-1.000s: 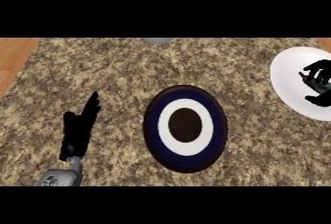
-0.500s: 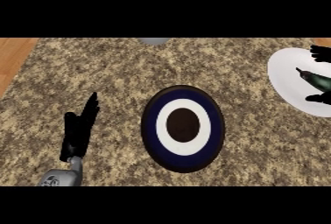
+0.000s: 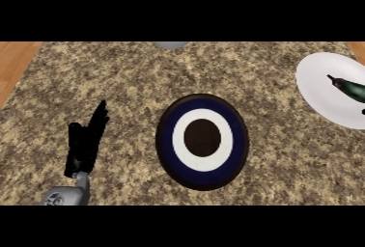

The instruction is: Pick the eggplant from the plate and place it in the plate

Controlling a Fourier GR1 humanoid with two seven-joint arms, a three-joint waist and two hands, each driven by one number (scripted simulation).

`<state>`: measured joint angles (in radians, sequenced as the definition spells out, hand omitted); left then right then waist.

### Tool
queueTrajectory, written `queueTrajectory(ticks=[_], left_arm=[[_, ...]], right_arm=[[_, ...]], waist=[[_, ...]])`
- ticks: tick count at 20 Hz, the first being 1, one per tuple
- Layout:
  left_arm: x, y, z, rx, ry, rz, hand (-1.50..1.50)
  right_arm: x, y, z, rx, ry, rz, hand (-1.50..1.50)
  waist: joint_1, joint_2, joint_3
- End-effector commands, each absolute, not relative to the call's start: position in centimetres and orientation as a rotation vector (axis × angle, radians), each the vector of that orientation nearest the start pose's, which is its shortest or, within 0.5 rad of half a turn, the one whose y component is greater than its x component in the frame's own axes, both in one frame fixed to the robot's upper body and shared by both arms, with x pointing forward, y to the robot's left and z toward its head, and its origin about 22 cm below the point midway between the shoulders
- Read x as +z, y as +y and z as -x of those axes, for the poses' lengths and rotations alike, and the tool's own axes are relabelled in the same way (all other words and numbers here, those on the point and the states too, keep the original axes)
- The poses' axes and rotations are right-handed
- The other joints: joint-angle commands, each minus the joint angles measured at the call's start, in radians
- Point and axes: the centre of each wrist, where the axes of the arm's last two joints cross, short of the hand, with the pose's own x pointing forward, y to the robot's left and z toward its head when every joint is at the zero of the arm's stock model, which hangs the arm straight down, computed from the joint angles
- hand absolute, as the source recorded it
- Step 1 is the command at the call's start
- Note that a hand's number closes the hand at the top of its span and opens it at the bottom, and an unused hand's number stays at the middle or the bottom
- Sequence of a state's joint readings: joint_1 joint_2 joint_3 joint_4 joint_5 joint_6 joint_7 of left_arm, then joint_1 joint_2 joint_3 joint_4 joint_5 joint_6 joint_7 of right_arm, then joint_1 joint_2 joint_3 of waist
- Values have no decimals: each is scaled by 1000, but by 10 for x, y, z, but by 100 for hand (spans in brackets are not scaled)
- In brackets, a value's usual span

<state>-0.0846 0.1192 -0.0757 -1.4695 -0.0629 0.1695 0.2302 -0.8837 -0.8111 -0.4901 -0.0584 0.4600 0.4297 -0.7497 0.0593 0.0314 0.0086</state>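
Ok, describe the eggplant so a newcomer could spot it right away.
Start at the speckled counter and go to its right edge, where a plain white plate sits. The eggplant lies on it, partly cut off by the view's edge: a dark, slim shape, unlike the dark blue ringed plate mid-counter.

Speckled granite counter [image 3: 107, 77]: navy-white plate [image 3: 203, 141] centre, white plate [image 3: 324, 89] right.

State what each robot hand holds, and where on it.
Nothing held. The left robot hand is open; the right is out of view. The eggplant lies on the white plate.
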Motion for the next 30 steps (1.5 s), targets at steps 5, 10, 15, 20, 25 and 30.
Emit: queueTrajectory(ticks=[5,10,15,20,25,30], left_arm=[[-4,224,-267,-77,-1337,-212,0],[-10,239,-261,-68,-1328,-207,0],[3,232,-272,-79,-1334,-189,0],[-7,225,-263,-75,-1330,-199,0],[-11,224,-264,-79,-1311,-216,0],[-8,235,-263,-74,-1332,-222,0]], right_arm=[[95,-506,-340,362,-1755,116,-150],[57,-502,-325,350,-1763,137,-150],[68,-497,-336,355,-1721,224,-150],[63,-508,-322,372,-1694,291,-150],[60,-501,-327,382,-1677,296,-150],[67,-521,-312,359,-1666,363,-150]], waist=[[2,2,1],[3,3,1],[12,4,0],[15,6,1],[13,3,0],[16,6,2]])
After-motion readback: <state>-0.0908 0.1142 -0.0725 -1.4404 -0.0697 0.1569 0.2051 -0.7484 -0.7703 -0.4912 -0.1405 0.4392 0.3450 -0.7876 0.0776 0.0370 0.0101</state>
